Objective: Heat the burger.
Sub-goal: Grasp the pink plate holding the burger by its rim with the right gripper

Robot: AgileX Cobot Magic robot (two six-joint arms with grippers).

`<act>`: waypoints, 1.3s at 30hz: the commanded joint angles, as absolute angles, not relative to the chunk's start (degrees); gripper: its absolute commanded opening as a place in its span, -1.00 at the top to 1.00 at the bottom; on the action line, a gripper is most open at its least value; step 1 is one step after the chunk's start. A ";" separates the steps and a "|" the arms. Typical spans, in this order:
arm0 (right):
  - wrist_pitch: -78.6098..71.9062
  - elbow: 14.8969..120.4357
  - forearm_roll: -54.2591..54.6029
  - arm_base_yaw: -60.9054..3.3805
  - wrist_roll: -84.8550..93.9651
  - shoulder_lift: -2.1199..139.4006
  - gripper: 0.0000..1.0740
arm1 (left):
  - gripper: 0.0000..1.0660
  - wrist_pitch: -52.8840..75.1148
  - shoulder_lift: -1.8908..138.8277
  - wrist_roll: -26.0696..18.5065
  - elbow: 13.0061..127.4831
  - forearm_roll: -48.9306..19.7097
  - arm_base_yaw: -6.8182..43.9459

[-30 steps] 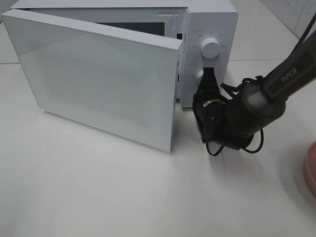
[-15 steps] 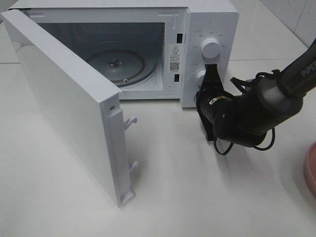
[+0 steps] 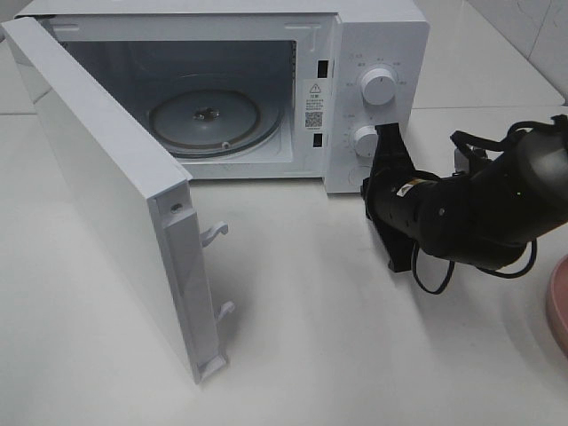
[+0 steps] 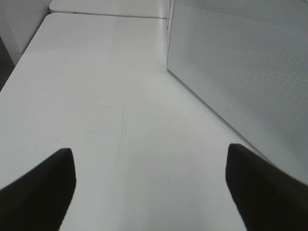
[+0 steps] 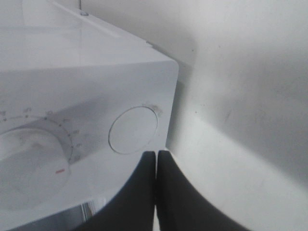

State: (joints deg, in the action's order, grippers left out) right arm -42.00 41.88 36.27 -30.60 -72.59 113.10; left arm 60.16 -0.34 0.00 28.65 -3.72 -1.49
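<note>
Microwave (image 3: 377, 35) stands at the far side of the table (image 3: 337, 355). Its door (image 3: 98, 195) is swung wide to the left, latch hooks pointing to the right.

Right end effector (image 3: 388, 135) sits at the lower right of the control panel, just beside the lower dial (image 3: 364, 139). In the wrist view its two fingers are pressed together with nothing between them, tips just under the round push button (image 5: 133, 130). Cannot tell whether they touch the panel.

Left end effector (image 4: 149, 151) hangs over bare table on the left, just beside the outer face of the door. Its fingers are spread wide and hold nothing.

Burger: not in any view. A sliver of pink plate (image 3: 559, 306) shows at the right edge of the table. What lies on it is cut off, so it is only a likely place to look.

Step in hand, as I judge it: the oven is open, and the loading comes next.
- Draw the right arm straight back from the panel, so the fingers do not catch the lower dial or the upper dial (image 3: 379, 87).
- Leave the door alone; as it stands the opening is fully clear.
- Take the burger by its sides, lightly, and keep it level so the layers do not slide.
- Bring it in from the near right and clear of the door hooks.

Containers: the oven cavity holds only its glass turntable (image 3: 204, 120), which is bare. Aim for its middle.
</note>
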 commanded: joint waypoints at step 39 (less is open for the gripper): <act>30.94 38.96 11.86 -28.82 5.04 82.62 0.95 | -0.46 59.36 -1.72 0.00 28.59 -4.24 -1.20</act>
State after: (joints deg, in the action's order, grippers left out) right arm 25.95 38.33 15.58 -29.16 4.18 83.94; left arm 60.16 -0.34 0.00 28.65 -3.72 -1.49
